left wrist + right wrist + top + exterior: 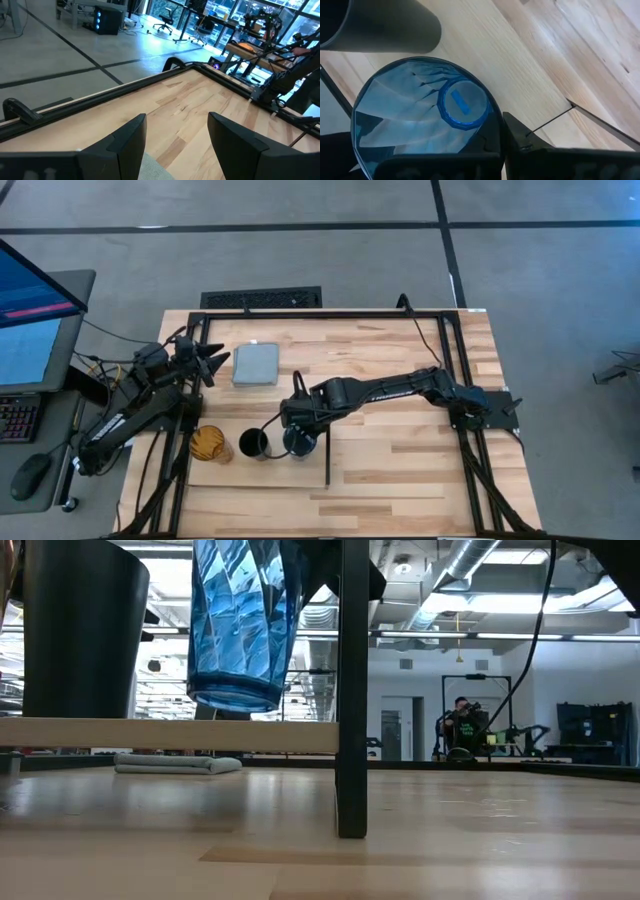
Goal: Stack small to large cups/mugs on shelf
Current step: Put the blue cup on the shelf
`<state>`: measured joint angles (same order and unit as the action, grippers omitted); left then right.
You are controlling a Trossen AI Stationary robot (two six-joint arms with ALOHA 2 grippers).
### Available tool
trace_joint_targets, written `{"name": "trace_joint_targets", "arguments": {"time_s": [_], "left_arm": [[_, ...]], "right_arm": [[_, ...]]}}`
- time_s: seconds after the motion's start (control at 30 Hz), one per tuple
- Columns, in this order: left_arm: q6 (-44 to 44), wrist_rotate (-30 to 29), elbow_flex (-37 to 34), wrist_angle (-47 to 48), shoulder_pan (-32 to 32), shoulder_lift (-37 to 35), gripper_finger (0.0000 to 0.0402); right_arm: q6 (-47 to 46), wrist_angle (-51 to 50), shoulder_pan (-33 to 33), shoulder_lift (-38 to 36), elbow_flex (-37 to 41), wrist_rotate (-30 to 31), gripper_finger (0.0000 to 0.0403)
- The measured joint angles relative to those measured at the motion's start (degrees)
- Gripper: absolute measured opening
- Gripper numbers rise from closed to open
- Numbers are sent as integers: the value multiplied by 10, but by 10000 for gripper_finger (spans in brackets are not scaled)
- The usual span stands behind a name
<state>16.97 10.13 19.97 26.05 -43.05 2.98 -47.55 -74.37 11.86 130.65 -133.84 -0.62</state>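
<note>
The shelf is a pale board raised a little off the table near its front. On it stand the amber cup at the left and the black cup beside it. To the right of the black cup, the blue cup hangs just above the board. My right gripper is shut on the blue cup. My left gripper waits open at the table's far left, with nothing between its fingers. My right gripper pinches the blue cup's wall at the rim, one finger inside and one finger outside. The fingers come steeply from above. The cup hangs mouth up and slightly tilted, its base clear of the shelf.
A grey-blue square pad lies flat on the table beyond the shelf, close to my left gripper. A black upright stands at the shelf's right end. A black frame runs round the tabletop. A person sits far back in the room.
</note>
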Motion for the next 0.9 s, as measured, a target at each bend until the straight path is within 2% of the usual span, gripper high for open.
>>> {"name": "trace_joint_targets", "arguments": {"time_s": [0.43,0.9], "left_arm": [[0,-2,0,0,0,0,203],[0,-3,0,0,0,0,203]], "right_arm": [[-11,12,2,0,1,0,10],[-20,54,3,0,42,-20,10]]}}
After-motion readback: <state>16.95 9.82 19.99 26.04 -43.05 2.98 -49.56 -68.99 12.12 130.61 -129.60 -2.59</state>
